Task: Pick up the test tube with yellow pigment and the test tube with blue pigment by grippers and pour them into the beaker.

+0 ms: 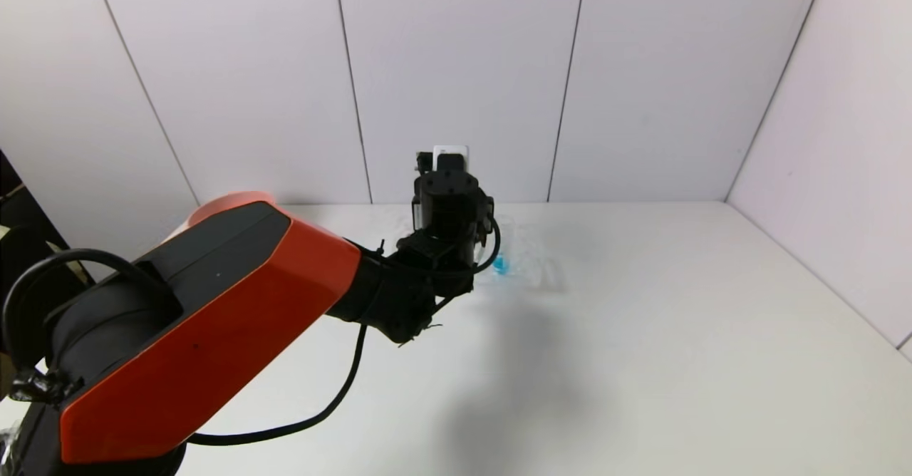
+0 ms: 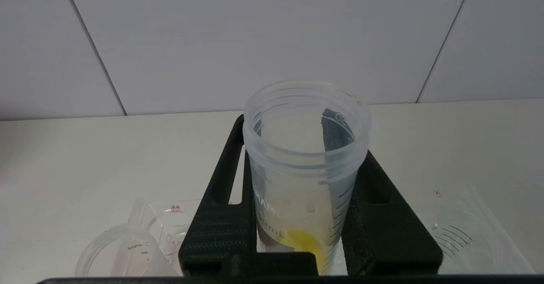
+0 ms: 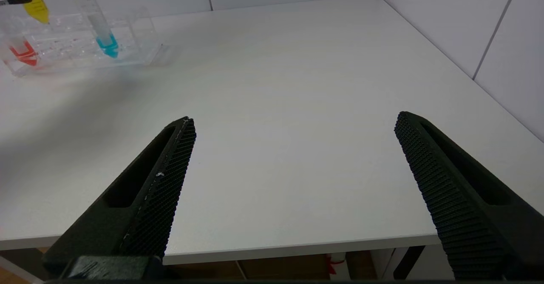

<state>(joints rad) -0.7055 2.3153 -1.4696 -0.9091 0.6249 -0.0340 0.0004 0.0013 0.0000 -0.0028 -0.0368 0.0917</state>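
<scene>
My left gripper is shut on the test tube with yellow pigment, whose open mouth faces the wrist camera and whose yellow liquid sits in the tip. In the right wrist view the yellow tip hangs above the clear rack. The test tube with blue pigment stands in the rack; its blue tip also shows in the head view beside the left gripper. My right gripper is open and empty over the table's front edge. The beaker is out of view.
A red-tipped tube stands in the rack's other end. A clear tube mouth shows below the left gripper. The white table meets panelled walls at the back and right. The right arm does not show in the head view.
</scene>
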